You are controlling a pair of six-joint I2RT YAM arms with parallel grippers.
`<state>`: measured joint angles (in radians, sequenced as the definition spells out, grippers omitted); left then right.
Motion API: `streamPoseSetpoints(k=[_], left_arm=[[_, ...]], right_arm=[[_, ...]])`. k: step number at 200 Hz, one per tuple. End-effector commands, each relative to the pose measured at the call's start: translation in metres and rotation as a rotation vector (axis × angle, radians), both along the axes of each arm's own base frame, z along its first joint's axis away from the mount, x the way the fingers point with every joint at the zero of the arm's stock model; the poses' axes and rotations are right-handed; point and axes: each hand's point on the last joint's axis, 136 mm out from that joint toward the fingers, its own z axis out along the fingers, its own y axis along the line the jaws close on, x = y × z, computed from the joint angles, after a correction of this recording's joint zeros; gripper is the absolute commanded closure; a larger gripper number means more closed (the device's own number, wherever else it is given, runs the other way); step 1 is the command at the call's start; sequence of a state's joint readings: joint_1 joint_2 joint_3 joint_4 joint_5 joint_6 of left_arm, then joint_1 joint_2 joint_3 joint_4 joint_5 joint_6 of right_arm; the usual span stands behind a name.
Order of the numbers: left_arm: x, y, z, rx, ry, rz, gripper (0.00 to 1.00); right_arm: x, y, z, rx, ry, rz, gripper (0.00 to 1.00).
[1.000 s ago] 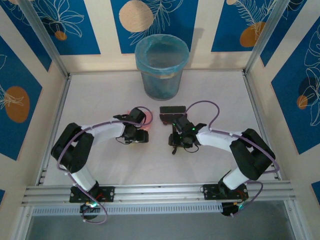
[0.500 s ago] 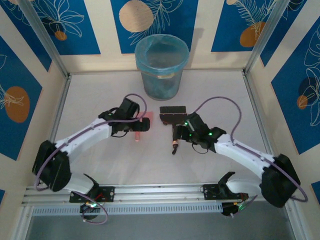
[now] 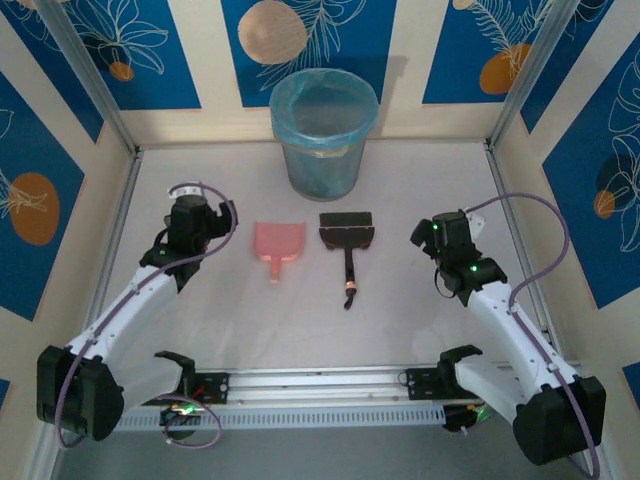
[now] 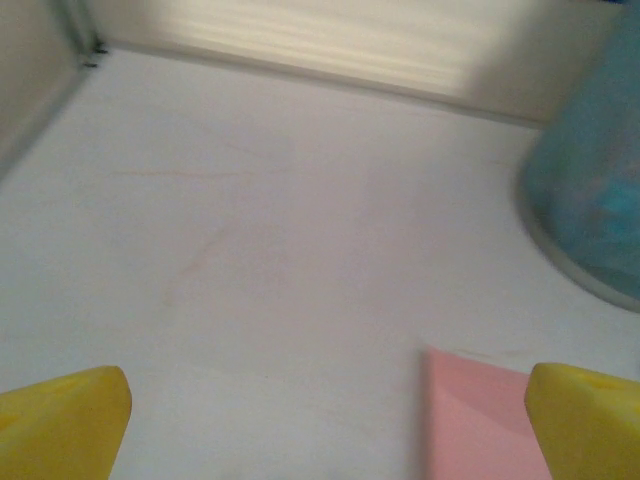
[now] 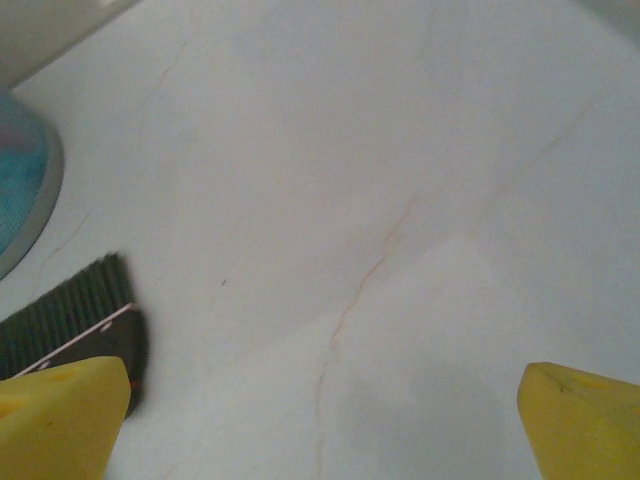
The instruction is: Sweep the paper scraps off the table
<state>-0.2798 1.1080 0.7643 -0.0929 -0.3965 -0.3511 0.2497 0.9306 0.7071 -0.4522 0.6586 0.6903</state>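
Left end effector [image 4: 320, 430] and right end effector [image 5: 322, 425] gape wide above the white desk [image 3: 420, 320], gripping nothing.
A pink dustpan [image 3: 278, 243] and a black brush [image 3: 346, 232] lie side by side, not touching, mid-desk before the blue-lined bin [image 3: 323, 133], whose contents are too murky to make out. In the wrist views, yellow fingertips and frame edges cut off the dustpan's corner, the bristles and the blurred bin.

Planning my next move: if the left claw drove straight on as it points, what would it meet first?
Probably bare table, then the back wall; depth is unclear. The left claw would pass left of the bin, and the pink dustpan lies off that line too.
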Motion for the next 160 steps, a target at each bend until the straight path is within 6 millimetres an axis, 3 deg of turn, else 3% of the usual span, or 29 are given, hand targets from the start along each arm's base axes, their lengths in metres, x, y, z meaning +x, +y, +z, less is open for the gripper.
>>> streamPoseSetpoints(k=[1,12,33,54,74,98,125,160], left_arm=[[0.009,0.042,0.001,0.136,-0.135,0.097,0.00],[0.007,0.057,-0.018,0.148,-0.125,0.121,0.00],[0.002,0.081,-0.054,0.146,-0.075,0.172,0.00],[0.003,0.087,-0.084,0.089,-0.070,0.164,0.00],[0.009,0.081,-0.103,0.078,-0.055,0.112,0.00],[0.025,0.070,-0.102,0.107,-0.038,0.018,0.00],[0.031,0.067,-0.103,0.128,-0.076,-0.012,0.00],[0.029,0.043,-0.100,0.125,-0.142,-0.153,0.00]], right_arm=[[0.017,-0.014,0.013,-0.230,-0.104,0.065,0.01],[0.026,-0.009,0.011,-0.279,-0.145,0.129,0.01],[0.037,0.008,-0.021,-0.295,-0.135,0.322,0.01],[0.039,0.003,-0.042,-0.246,-0.135,0.332,0.01],[0.045,-0.001,-0.055,-0.197,-0.149,0.349,0.01],[0.056,-0.008,-0.070,-0.171,-0.106,0.344,0.01],[0.078,-0.002,-0.063,-0.200,-0.172,0.390,0.01],[0.102,0.012,-0.057,-0.219,-0.236,0.465,0.01]])
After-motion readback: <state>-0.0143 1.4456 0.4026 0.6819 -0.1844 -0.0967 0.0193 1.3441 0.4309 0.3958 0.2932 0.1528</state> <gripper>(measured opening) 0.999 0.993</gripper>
